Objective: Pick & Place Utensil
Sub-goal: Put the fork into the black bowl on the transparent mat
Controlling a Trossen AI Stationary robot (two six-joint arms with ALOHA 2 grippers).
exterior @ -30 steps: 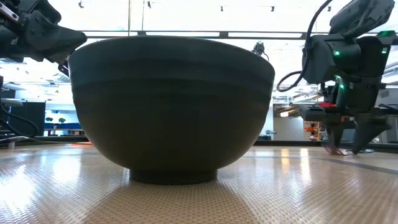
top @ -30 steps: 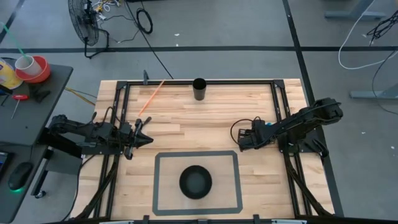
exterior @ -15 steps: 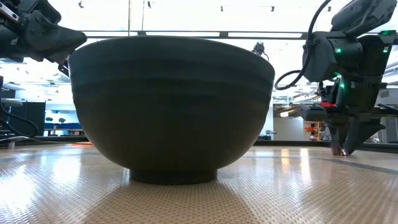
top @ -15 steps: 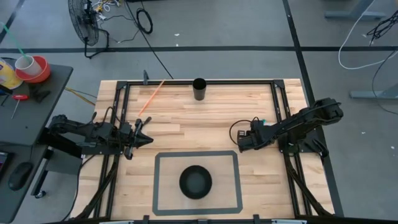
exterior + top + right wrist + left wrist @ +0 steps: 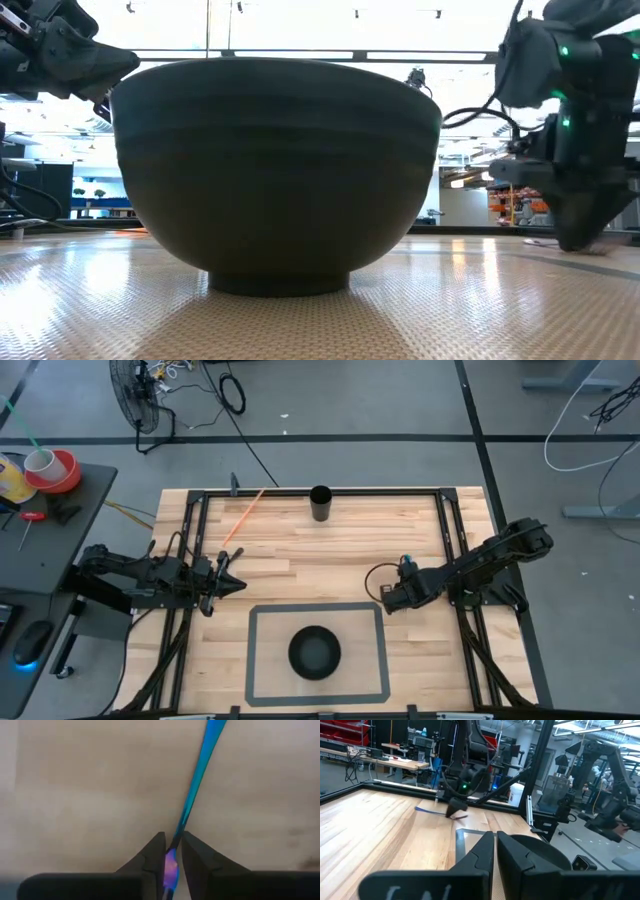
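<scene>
Two fingers [image 5: 152, 857] pinching blue utensil [image 5: 197, 785].

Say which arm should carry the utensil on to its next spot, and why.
Right, most likely. The right gripper is shut on the blue utensil above the table, close to the black bowl. The left gripper waits shut at the table's left side.

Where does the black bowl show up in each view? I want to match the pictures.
High view: the black bowl sits inside the taped rectangle, bottom centre.
Low view: it fills the middle.
Left wrist view: its rim shows just behind that arm's own fingers.
Right wrist view: not in it.
Shared landmark: the right gripper, shut on the blue utensil.
</scene>
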